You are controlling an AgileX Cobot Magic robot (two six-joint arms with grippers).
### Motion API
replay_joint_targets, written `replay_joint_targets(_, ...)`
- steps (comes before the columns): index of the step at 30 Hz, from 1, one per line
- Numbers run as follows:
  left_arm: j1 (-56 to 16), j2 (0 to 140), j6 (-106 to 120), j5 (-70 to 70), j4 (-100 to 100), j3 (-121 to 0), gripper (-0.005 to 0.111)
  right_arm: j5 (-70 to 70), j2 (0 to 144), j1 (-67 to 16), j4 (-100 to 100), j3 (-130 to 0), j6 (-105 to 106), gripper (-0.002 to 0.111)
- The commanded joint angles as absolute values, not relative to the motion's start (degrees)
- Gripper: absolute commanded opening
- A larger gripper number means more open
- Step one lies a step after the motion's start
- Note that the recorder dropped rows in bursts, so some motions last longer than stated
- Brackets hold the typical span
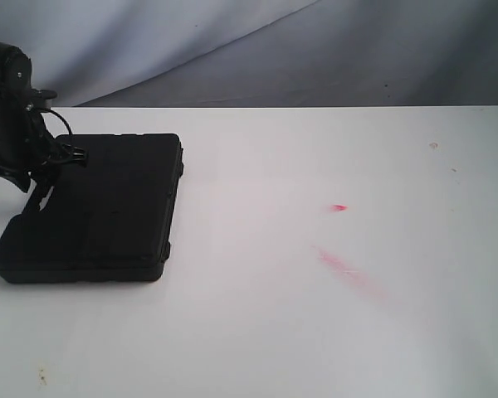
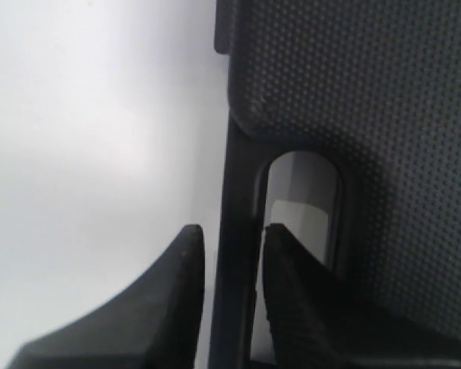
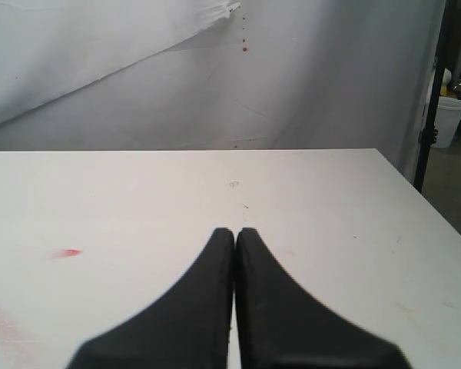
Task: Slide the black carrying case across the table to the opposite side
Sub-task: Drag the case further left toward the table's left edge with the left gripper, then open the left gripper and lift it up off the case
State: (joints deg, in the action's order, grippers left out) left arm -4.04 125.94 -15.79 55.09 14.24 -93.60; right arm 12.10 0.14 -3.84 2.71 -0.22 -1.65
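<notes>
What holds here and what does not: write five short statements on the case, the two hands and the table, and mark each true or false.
1. The black carrying case lies flat on the table. True.
2. The left hand has one finger on each side of the case's handle bar. True.
3. The right hand is spread wide open. False: its fingers are pressed together and hold nothing.
4. The case sits at the right of the exterior view. False: it sits at the left.
5. Pink-red smears mark the table. True.
</notes>
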Motion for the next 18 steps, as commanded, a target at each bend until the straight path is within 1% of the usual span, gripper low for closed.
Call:
replay_joint_targets(1,-3.9,125.3,-16.0,54.6,13.8,-93.6,0.028,12.2,0.0,-3.4,2.2,0.0,-1.7,0.0)
replay_joint_targets(13,-3.9,125.2,-16.2,54.7,13.8,-93.6,0.028,12.2,0.0,-3.4,2.2,0.0,-1.7,0.0)
replay_joint_targets(18,-3.9,122.7,-16.4,53.7,13.7,-93.6,0.028,12.2,0.0,-3.4,2.2,0.0,-1.7,0.0)
